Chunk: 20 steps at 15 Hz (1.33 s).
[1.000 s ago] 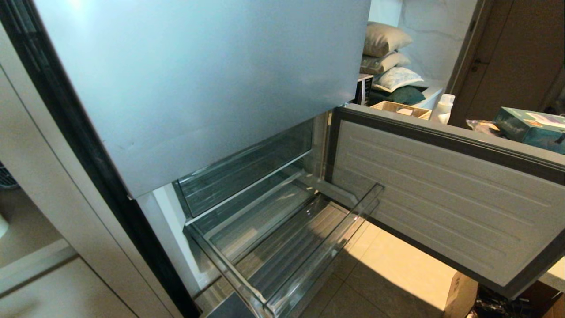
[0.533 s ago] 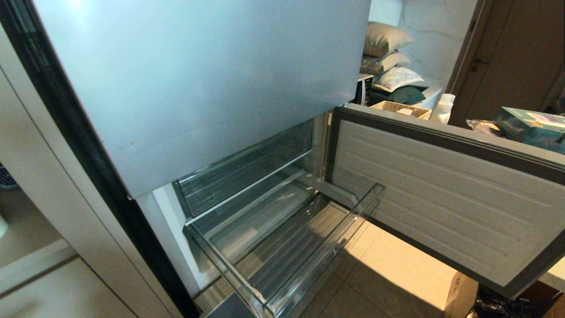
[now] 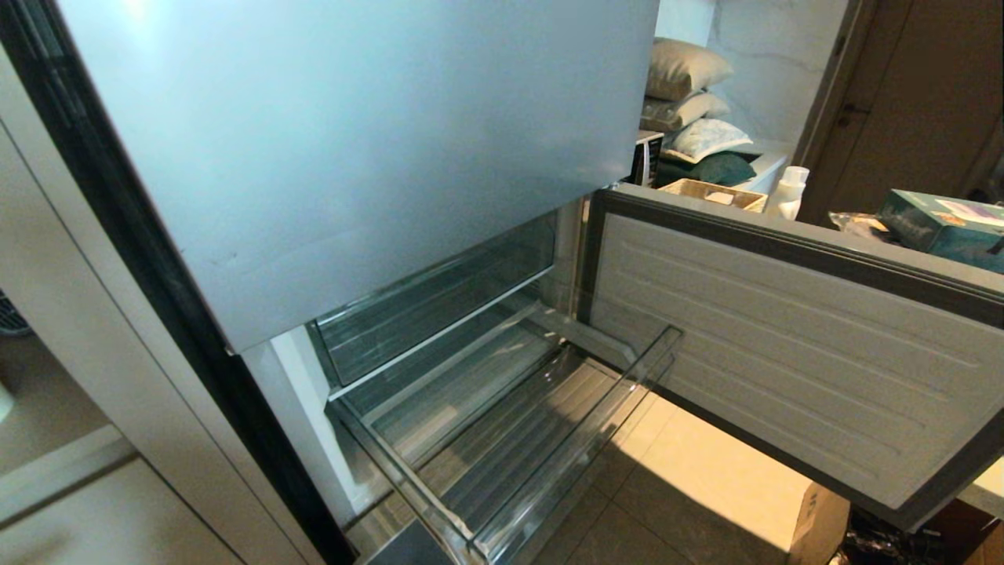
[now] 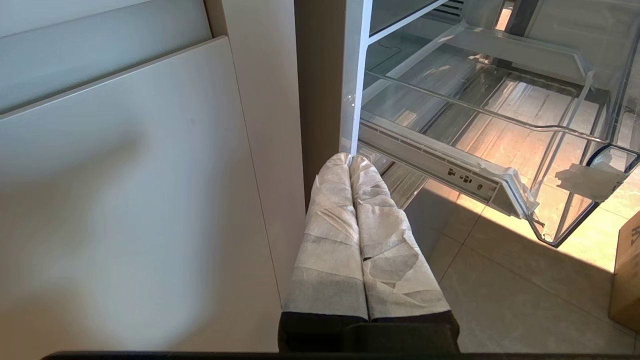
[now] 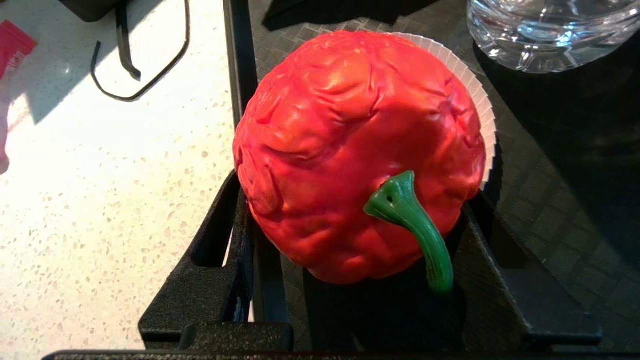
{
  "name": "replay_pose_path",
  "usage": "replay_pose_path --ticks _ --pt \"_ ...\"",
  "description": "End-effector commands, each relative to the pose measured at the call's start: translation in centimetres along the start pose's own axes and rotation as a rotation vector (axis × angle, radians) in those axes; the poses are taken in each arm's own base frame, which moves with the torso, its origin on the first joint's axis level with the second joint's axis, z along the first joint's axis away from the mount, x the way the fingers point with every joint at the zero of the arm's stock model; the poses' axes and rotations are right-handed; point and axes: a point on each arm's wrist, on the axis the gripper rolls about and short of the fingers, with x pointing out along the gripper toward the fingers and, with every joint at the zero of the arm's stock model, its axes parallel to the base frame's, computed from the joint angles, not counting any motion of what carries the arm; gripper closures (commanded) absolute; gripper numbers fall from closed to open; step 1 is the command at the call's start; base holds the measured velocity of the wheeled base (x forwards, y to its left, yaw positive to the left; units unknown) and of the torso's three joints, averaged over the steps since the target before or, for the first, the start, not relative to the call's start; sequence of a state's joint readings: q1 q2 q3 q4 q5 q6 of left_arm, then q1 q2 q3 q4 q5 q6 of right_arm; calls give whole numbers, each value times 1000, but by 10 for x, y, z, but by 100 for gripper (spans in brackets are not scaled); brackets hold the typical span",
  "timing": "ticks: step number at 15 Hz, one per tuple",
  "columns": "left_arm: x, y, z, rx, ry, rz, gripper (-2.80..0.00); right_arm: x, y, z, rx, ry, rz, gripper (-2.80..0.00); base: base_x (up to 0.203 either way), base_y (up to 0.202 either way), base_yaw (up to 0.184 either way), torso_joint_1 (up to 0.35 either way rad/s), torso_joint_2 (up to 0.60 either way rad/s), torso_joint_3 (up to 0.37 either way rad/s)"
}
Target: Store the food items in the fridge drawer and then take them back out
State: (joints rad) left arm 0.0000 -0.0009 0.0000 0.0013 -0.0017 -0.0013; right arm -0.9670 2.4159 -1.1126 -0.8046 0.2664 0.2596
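A wrinkled red food item [image 5: 350, 125] with a green stem [image 5: 420, 225] sits between the black fingers of my right gripper [image 5: 357, 210], which is shut on it over a dark mat beside a speckled white counter [image 5: 100, 200]. A white ribbed paper cup [image 5: 482, 110] shows behind the food item. The fridge drawer [image 3: 510, 439] is pulled out, clear and ribbed, with nothing in it. It also shows in the left wrist view, as the fridge drawer [image 4: 500, 130]. My left gripper [image 4: 350, 160] hangs parked beside the fridge, its white-wrapped fingers pressed together. Neither arm shows in the head view.
The lower fridge door [image 3: 784, 353] stands open to the right of the drawer. A clear-fronted compartment [image 3: 439, 298] sits above it. A cardboard box [image 3: 820, 522] stands on the tiled floor. A glass dish [image 5: 545, 30], a black cable [image 5: 140, 60] and a red scrap [image 5: 12, 45] lie near the right gripper.
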Motion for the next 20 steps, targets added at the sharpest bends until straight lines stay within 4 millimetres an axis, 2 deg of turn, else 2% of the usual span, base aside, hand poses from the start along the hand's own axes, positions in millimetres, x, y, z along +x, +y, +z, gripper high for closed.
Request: replay_pose_path --ticks 1,12,13,20 --pt "0 0 0 0 3 0 0 -3 4 6 -6 -17 10 0 0 0 0 0 0 0" --pt "0 0 0 0 1 0 0 3 8 0 -12 -5 19 0 0 0 0 0 0 0" --pt "0 0 0 0 3 0 0 4 8 1 -13 -8 19 -280 0 0 0 0 0 0" --pt "0 0 0 0 2 0 0 7 9 1 -13 -3 20 -280 0 0 0 0 0 0"
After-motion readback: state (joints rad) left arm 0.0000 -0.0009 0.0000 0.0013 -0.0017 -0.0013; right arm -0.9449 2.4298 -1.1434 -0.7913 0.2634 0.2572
